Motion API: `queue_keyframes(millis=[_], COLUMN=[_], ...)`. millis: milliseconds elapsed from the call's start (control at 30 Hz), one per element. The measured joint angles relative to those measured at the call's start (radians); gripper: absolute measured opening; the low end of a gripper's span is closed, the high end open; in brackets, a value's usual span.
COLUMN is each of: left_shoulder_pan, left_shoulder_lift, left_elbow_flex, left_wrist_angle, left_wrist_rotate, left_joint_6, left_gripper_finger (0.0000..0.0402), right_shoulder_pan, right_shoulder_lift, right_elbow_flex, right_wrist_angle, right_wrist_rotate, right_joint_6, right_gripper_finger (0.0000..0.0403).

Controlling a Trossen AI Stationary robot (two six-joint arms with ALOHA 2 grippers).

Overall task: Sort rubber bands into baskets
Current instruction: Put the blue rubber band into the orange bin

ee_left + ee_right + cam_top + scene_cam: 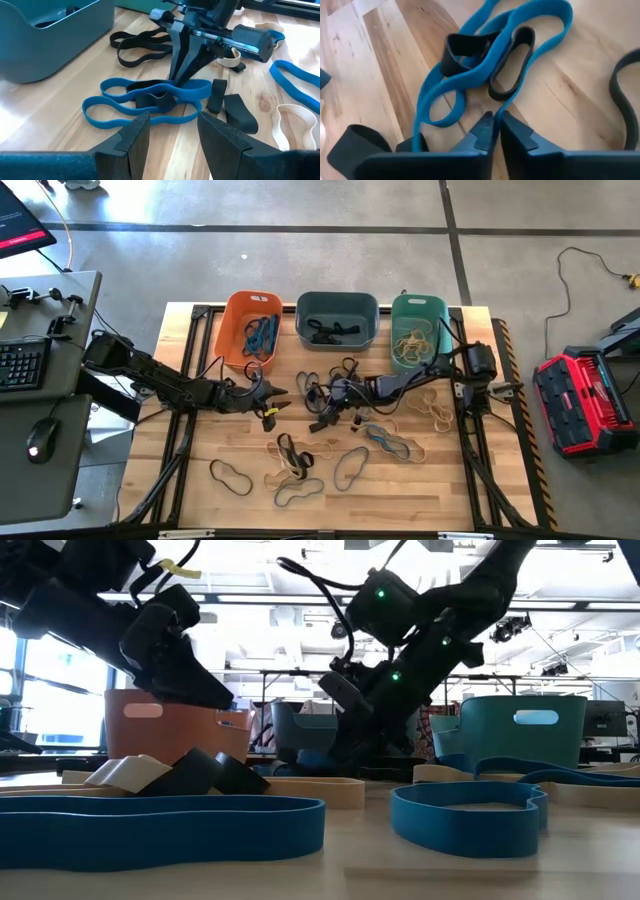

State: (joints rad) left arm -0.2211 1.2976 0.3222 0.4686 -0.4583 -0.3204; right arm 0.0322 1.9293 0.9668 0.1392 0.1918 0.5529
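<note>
Three baskets stand along the table's far edge: orange (248, 330), slate blue-grey (337, 320) and teal (420, 330), each with bands inside. A tangle of blue bands (150, 102) and black bands (137, 47) lies on the table in the middle. My right gripper (322, 418) points down into this tangle and is shut on a blue band (470, 80). My left gripper (172, 135) is open and empty, just left of the tangle and above the table (283, 398). My right gripper pinches a blue band at its near loop (496, 109) between its two fingertips. The fingers (181, 70) come from above, slanting down from the table's right. The rest of the band lies slack on the table, tangled with a black band (512, 65).
Loose bands lie over the table's near half: blue ones (395, 442), a black one (230, 475), tan ones (432, 412). In the low view a long blue band (150, 830) and another (470, 820) lie by the near edge. A desk with a keyboard (20, 365) stands left.
</note>
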Motion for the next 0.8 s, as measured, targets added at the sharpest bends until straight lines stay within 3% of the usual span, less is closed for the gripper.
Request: queue_keyframes(millis=[333,800], left_shoulder_pan=[0.000,-0.026], left_shoulder_lift=[0.000,0.000], left_elbow_flex=[0.000,0.015], left_wrist_angle=[0.005,0.059], left_wrist_rotate=[0.016,-0.027], left_joint_6=[0.008,0.145], left_gripper_finger=[0.0158,0.0158], right_shoulder_pan=[0.023,0.084], right_shoulder_lift=[-0.051,-0.051], right_elbow_flex=[0.001,0.002], right_wrist_angle=[-0.020,0.223], right_wrist_rotate=[0.222,0.271], right_joint_6=[-0.083,-0.532], right_gripper_finger=[0.0002,0.0000])
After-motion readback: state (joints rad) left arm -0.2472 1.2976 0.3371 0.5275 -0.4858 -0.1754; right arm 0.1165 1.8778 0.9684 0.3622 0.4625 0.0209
